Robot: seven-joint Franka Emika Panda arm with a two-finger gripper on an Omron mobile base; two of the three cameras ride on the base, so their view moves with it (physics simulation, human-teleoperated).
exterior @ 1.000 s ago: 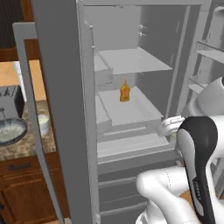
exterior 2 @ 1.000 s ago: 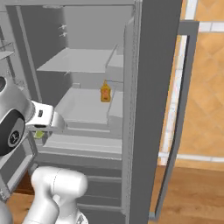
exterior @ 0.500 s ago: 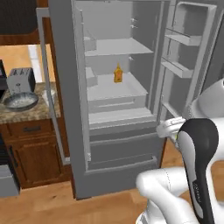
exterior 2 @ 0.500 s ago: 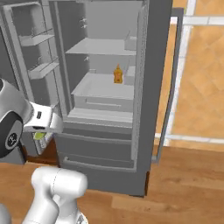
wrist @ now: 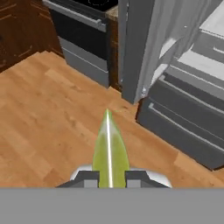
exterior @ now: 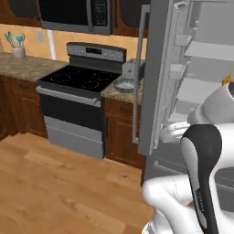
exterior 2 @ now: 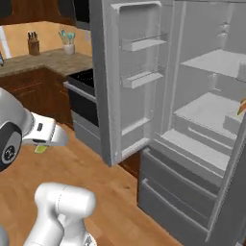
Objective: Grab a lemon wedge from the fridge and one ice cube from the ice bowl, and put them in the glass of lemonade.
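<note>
Lemon wedge [wrist: 109, 148] sits pinched between the nearly closed gripper [wrist: 109, 177], clear of the open fridge [exterior: 183, 77] for carrying, judging by the task. From the right base camera, it [exterior 2: 41, 149] peeks pale green under the hand. Hand camera: a thin, glossy, pointed crescent above the wooden floor [wrist: 39, 127].

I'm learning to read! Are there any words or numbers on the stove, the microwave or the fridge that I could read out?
None can be read.
Stove: its back panel has a small dark display, too blurred to show any digits.
Microwave: no readable label or numbers.
Fridge: plain grey doors and shelves, no writing.
Lemon wedge in the gripper: no writing either.
</note>
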